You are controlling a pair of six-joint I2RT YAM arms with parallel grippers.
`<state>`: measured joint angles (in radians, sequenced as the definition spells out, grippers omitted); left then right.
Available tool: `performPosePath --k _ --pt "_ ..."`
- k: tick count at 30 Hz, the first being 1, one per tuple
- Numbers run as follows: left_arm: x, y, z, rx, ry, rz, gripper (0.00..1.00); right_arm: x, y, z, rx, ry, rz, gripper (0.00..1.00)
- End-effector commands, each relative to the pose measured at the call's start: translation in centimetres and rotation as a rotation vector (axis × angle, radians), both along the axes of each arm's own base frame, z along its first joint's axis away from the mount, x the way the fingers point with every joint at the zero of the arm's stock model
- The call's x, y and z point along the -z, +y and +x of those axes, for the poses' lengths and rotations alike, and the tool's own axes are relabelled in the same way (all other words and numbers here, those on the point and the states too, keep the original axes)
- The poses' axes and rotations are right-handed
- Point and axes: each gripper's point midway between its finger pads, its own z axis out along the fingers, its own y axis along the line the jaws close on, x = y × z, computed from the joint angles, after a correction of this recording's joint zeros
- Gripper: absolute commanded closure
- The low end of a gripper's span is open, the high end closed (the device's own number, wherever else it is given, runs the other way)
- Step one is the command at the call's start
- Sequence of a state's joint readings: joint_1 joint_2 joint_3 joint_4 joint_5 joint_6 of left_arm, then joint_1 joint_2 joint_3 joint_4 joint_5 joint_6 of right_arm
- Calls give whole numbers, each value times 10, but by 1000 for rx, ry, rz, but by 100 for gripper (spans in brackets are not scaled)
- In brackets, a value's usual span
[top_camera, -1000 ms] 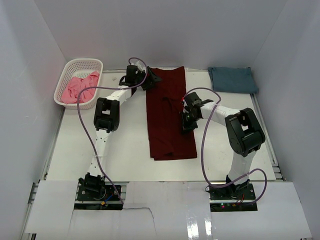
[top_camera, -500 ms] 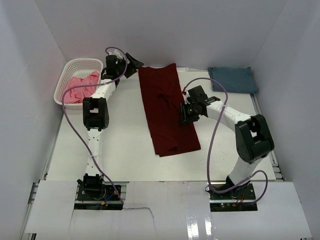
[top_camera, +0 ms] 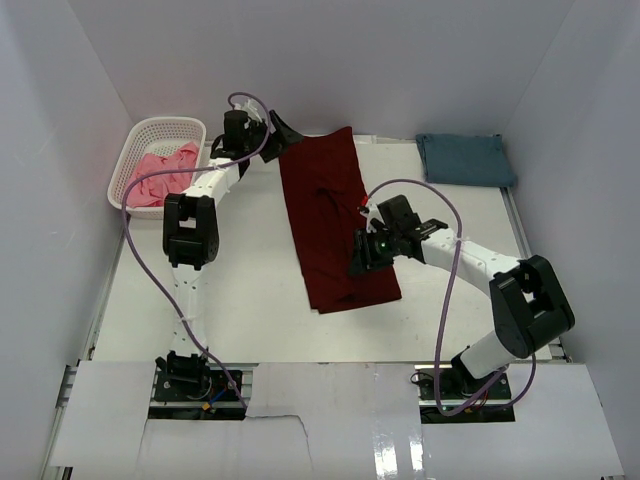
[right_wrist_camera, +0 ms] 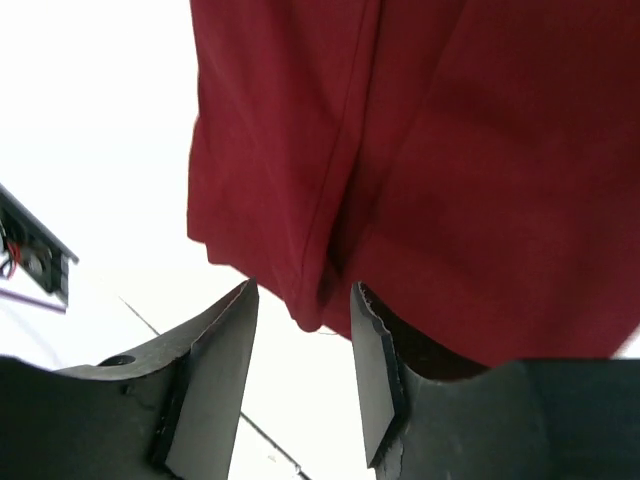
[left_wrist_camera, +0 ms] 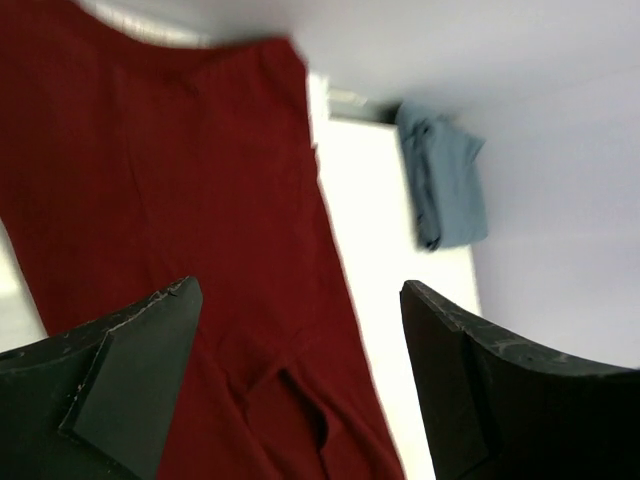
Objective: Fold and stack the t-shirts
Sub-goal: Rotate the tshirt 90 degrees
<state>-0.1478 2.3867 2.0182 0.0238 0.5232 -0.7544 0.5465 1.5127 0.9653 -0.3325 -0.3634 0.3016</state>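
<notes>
I see the maroon t-shirt (top_camera: 330,215) lying as a long strip on the tabletop (top_camera: 230,290), ready, I judge, for a crosswise fold. My left pincer (top_camera: 283,130) gapes empty by its far-left corner. My right pincer (right_wrist_camera: 300,288), half open above its near hem, holds nothing.

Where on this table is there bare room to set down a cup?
Widest bare patch: between the left arm and the maroon shirt. Another runs along the table at its near edge, before that shirt's hem. A smaller one lies between maroon shirt and blue shirt. Crowded: the basket corner and under the right arm.
</notes>
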Motion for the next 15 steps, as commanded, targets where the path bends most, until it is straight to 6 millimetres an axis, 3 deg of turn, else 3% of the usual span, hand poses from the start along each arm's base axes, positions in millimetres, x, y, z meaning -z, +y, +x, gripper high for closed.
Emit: performPosePath --k 1,7,10,11,15 --pt "-15 -1 -18 0 7 91 8 6 14 -14 -23 63 43 52" --pt "-1 6 -26 -52 46 194 7 19 20 -22 -28 96 63 51" --pt "8 -3 -27 -29 64 203 7 25 20 -24 -30 105 51 50" --pt "19 -6 -26 -20 81 207 7 26 20 -25 -31 107 48 50" --pt "33 -34 -23 38 77 201 7 33 21 -29 -33 124 55 52"
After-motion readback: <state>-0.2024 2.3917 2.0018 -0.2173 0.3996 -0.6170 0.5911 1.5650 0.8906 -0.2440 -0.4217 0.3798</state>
